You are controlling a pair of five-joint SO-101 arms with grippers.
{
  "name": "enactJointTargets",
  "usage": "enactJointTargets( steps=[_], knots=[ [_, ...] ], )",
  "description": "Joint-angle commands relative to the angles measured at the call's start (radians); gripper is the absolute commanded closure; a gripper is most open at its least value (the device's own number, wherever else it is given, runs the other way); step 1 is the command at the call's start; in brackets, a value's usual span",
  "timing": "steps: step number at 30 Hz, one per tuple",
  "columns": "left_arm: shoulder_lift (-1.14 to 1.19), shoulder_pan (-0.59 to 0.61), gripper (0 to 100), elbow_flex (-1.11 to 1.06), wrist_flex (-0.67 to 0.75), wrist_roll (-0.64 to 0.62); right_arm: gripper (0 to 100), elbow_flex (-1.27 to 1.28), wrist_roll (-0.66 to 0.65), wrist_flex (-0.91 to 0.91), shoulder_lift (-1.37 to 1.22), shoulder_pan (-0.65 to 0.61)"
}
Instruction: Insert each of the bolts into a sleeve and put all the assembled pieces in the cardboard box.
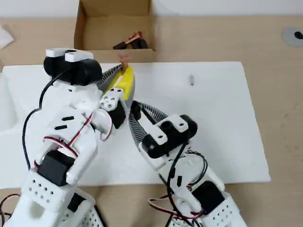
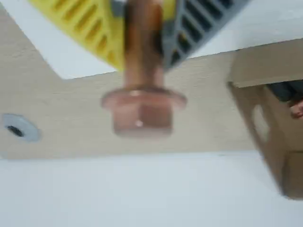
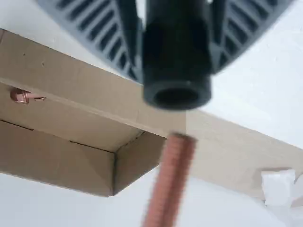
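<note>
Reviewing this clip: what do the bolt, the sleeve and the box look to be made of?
The bolt looks like copper-coloured metal, with a soft sheen on its flanged head; it may only be plated. The sleeve is a black, matte, smooth-walled tube, likely plastic, though coated metal is possible. The cardboard box is plain brown cardboard, dull, with visible fold lines.

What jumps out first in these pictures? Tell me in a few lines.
The left gripper stands out: it clamps a copper bolt at the near edge of the cardboard box. Beside it, the right gripper holds a black sleeve, with a threaded copper shaft close to the sleeve's open end. Assembled pieces lie in the box.
</note>
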State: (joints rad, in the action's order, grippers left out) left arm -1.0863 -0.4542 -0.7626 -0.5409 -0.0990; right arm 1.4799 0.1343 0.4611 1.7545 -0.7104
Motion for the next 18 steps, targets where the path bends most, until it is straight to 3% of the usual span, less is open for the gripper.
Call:
enactJointTargets(
  steps=[1, 5, 13, 18],
  knots=[
    [-0.024, -0.074, 100, 0.081, -0.012, 0.008, 98.9, -0.004, 0.011, 0.002, -0.005, 0.004],
    [-0.024, -0.083, 100, 0.071, -0.025, 0.008, 98.9, -0.007, 0.011, 0.002, -0.005, 0.004],
    [-0.025, 0.026, 100, 0.071, -0.025, 0.008, 98.9, -0.002, 0.011, 0.002, -0.005, 0.004],
    [-0.025, 0.011, 100, 0.054, -0.018, 0.006, 98.9, -0.002, 0.011, 0.002, -0.005, 0.004]
  ],
)
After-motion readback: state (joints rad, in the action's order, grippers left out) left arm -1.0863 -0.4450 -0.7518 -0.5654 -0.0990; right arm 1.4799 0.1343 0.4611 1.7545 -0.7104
